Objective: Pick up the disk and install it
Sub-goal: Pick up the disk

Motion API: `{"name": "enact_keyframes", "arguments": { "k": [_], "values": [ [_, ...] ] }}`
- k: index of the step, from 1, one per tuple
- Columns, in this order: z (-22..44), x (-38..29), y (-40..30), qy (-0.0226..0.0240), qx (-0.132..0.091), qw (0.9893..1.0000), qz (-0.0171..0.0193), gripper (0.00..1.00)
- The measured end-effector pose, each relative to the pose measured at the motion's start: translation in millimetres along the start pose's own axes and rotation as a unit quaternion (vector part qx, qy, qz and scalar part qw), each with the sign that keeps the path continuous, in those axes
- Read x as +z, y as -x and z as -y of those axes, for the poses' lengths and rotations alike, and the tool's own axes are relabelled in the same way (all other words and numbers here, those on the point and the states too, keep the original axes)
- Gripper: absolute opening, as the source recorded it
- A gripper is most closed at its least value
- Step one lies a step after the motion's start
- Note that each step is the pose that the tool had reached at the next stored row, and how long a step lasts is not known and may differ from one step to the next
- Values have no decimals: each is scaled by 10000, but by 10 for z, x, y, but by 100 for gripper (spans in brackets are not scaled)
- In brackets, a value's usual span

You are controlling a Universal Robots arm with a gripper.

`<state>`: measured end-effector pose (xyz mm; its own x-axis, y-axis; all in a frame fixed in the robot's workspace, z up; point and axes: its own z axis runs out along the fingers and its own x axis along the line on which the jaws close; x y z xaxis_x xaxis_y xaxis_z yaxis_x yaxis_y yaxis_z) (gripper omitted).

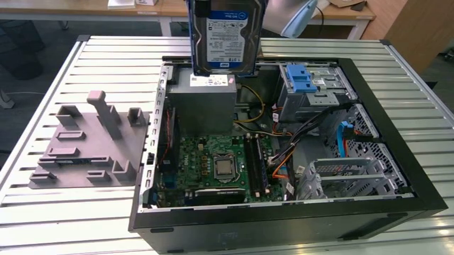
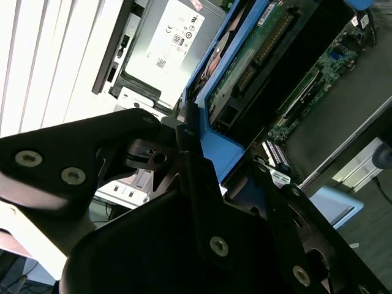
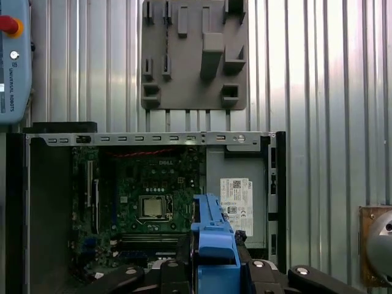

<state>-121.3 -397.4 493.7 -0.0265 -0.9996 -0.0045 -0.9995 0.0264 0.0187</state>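
One slatted metal worktop carries an open black computer case, with a grey moulded fixture plate lying just beside the case on the exterior view's left. Inside the case sit a grey power-supply box, a green motherboard next to it, and a silver bay with a blue latch toward the exterior view's right, loose cables strung between them. Above the power-supply box the disk hangs upright, label facing the exterior camera, and in the second wrist view the hand is clamped on its blue-railed edge.
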Motion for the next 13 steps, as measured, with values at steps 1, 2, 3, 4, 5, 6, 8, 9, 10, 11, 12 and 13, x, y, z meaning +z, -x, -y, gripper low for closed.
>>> {"name": "enact_keyframes", "arguments": {
  "k": [1, 2, 3, 4, 5, 6, 8, 9, 10, 11, 12, 13],
  "values": [
    [0, 1, -23, 0, 2, 10000, 0, 36],
    [1, 3, -47, 0, 4, 10000, 1, 36],
    [2, 4, -67, -1, 7, 10000, 1, 36],
    [3, 4, -84, 0, 12, 10000, 1, 36],
    [3, 5, -95, 0, 27, 10000, 1, 36],
    [3, 6, -102, -1, 54, 10000, 2, 36],
    [6, 8, -110, -1, 102, 9999, 3, 36],
    [14, 7, -111, -1, 111, 9999, 3, 36],
    [29, 7, -112, -1, 115, 9999, 2, 36],
    [46, 6, -112, -1, 116, 9999, 2, 36],
    [66, 7, -112, -1, 116, 9999, 3, 36],
    [88, 6, -112, -1, 116, 9999, 3, 36]
  ]
}}
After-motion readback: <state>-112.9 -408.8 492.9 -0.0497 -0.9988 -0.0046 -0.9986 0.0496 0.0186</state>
